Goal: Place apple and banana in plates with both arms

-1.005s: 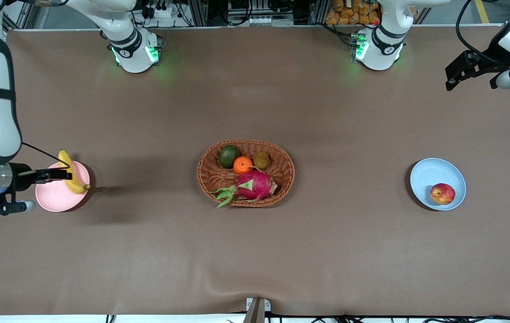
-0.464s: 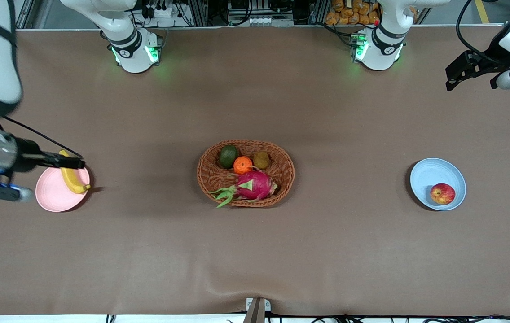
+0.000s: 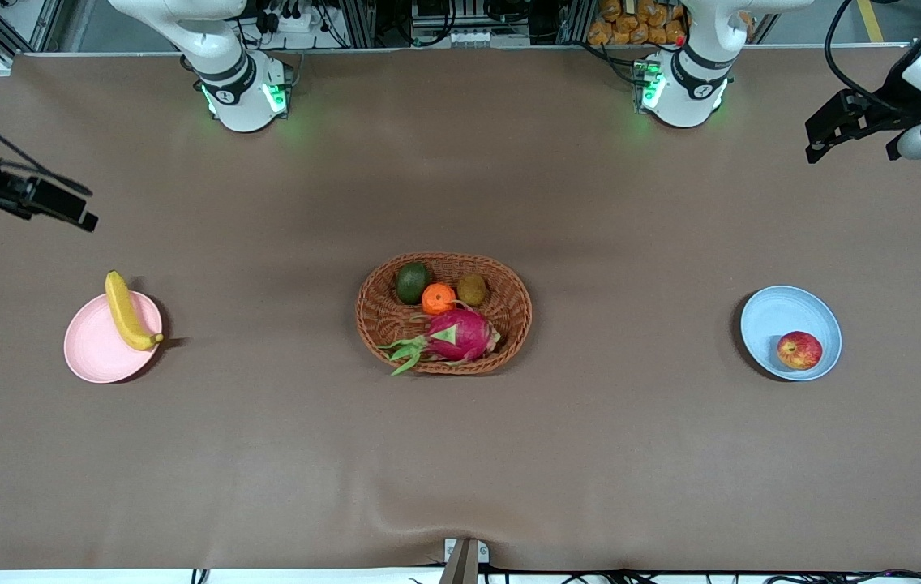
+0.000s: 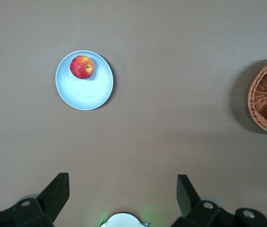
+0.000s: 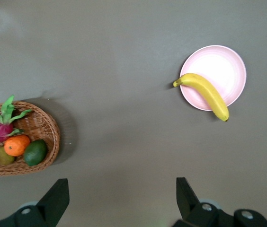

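Though 2 plates (image 3: pixel 96 357) (image 3: pixel 777 312): 1 banana (image 3: pixel 126 312), 1 apple (image 3: pixel 798 350).

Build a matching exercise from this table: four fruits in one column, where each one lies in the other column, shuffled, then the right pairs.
Things:
1. banana
2. apple
3. dragon fruit
4. orange

Places:
A. on the pale blue plate
B. in the wicker basket, at its edge nearer the front camera
C. across the pink plate, tips over the rim
D. in the basket between two greenish fruits

Pairs: 1-C, 2-A, 3-B, 4-D
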`<action>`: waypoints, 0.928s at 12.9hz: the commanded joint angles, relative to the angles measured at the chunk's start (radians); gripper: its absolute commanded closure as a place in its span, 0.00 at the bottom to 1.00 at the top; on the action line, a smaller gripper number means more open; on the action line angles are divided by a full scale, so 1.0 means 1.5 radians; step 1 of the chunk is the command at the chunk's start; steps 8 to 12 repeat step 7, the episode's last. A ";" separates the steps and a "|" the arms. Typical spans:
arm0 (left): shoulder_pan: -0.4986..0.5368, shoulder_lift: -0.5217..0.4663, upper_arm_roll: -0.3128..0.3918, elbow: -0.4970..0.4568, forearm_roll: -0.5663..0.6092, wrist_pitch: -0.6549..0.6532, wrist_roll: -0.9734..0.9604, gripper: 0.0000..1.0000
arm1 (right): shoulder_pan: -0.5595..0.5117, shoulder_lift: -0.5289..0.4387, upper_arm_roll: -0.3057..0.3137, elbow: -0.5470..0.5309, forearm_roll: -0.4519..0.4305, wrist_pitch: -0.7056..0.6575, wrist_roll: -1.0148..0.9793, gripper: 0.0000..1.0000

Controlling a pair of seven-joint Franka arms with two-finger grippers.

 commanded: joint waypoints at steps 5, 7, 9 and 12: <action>-0.004 -0.005 -0.006 0.014 0.011 -0.033 0.006 0.00 | 0.044 -0.003 0.007 -0.029 -0.026 0.037 -0.062 0.00; -0.002 -0.005 -0.006 0.014 0.010 -0.033 0.006 0.00 | 0.047 -0.007 0.007 -0.030 -0.026 0.029 -0.063 0.00; -0.002 -0.005 -0.006 0.014 0.010 -0.033 0.006 0.00 | 0.047 -0.007 0.007 -0.030 -0.026 0.029 -0.063 0.00; -0.002 -0.005 -0.006 0.014 0.010 -0.033 0.006 0.00 | 0.047 -0.007 0.007 -0.030 -0.026 0.029 -0.063 0.00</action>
